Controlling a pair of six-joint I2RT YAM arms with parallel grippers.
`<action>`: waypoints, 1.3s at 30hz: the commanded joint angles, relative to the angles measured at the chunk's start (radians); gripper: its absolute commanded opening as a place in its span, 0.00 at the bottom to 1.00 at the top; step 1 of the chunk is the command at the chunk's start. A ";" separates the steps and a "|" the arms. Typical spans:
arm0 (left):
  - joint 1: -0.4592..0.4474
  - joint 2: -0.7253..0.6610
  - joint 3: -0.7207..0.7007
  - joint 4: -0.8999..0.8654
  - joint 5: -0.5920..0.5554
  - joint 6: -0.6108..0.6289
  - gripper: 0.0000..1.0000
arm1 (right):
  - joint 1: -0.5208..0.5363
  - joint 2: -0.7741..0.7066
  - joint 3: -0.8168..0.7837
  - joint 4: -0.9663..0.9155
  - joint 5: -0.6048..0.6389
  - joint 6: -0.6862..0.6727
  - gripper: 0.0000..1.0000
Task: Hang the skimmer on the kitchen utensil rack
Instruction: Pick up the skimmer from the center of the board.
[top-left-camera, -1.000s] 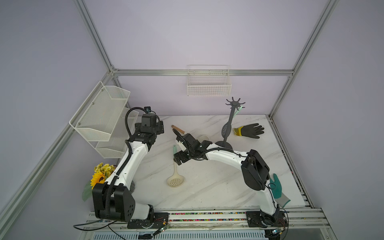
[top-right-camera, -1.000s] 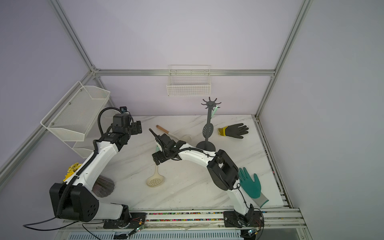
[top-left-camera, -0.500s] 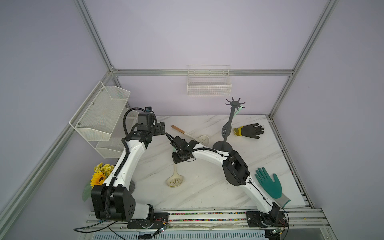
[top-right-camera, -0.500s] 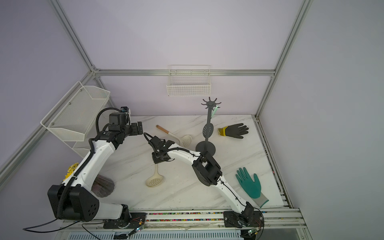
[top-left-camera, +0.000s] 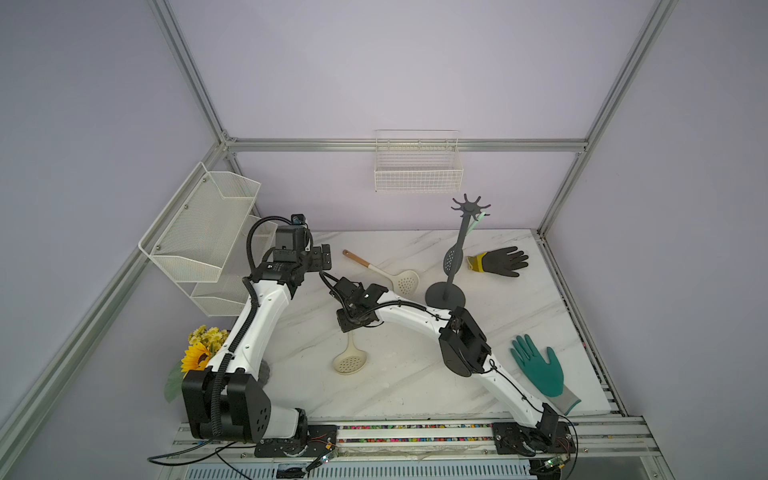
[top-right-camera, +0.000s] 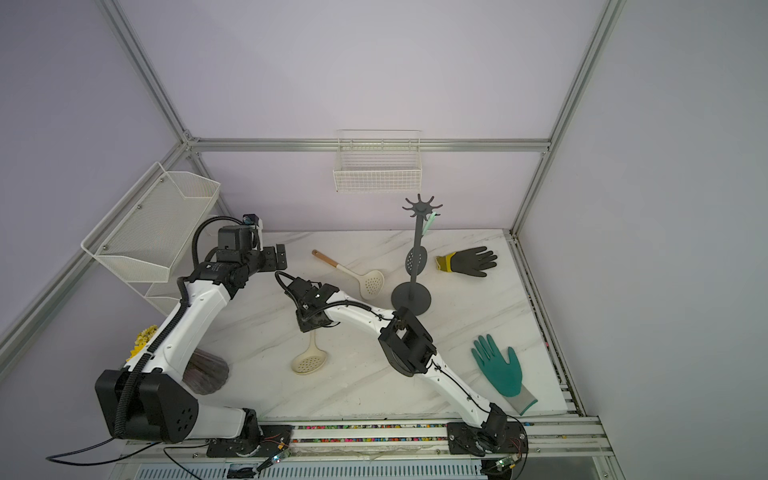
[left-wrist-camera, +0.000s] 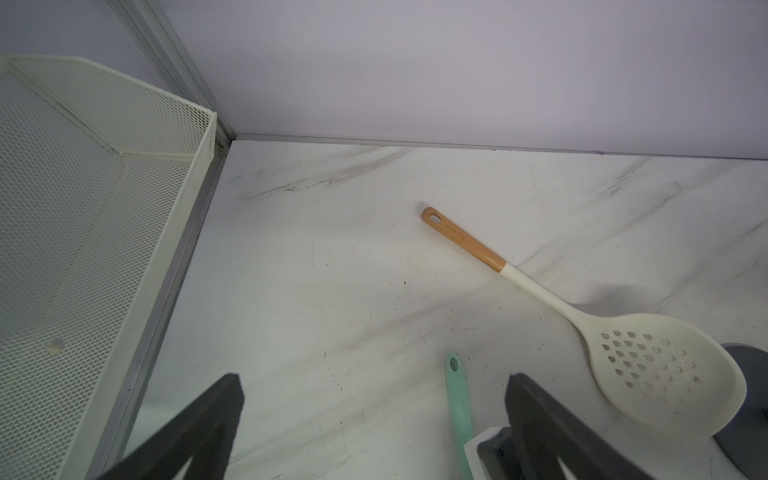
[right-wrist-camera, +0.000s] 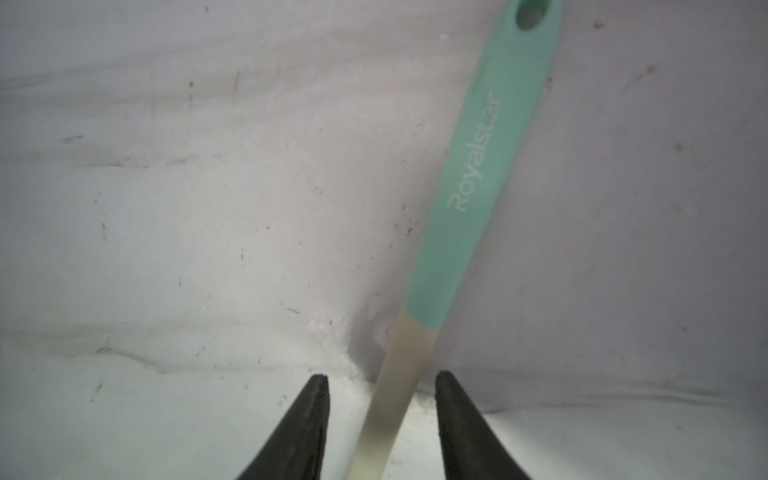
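Skimmer (top-left-camera: 350, 360) lies front-to-back, handle rearward (bowl frontward), right gripper (right-wrist-camera: 381, 375) astride it, jaws apart.

Between the fingers of the right end effector (right-wrist-camera: 380, 380), the skimmer (right-wrist-camera: 469, 199) has a matt mint handle, rubbery-looking, then a smooth cream neck. The surface (right-wrist-camera: 187, 249) under it looks like white marble, scuffed and dull. Ahead of the left end effector (left-wrist-camera: 374, 378), the second skimmer (left-wrist-camera: 648, 361) pairs satin wood with smooth cream plastic.
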 joint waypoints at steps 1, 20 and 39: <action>0.011 -0.044 -0.004 0.015 0.005 -0.005 1.00 | -0.004 0.036 0.018 -0.051 0.004 0.045 0.46; 0.019 -0.035 -0.025 0.030 0.044 -0.011 1.00 | -0.015 -0.162 -0.206 0.100 0.112 -0.060 0.04; 0.019 0.083 0.014 0.026 0.199 0.001 1.00 | -0.136 -0.806 -0.806 0.549 -0.099 -0.129 0.00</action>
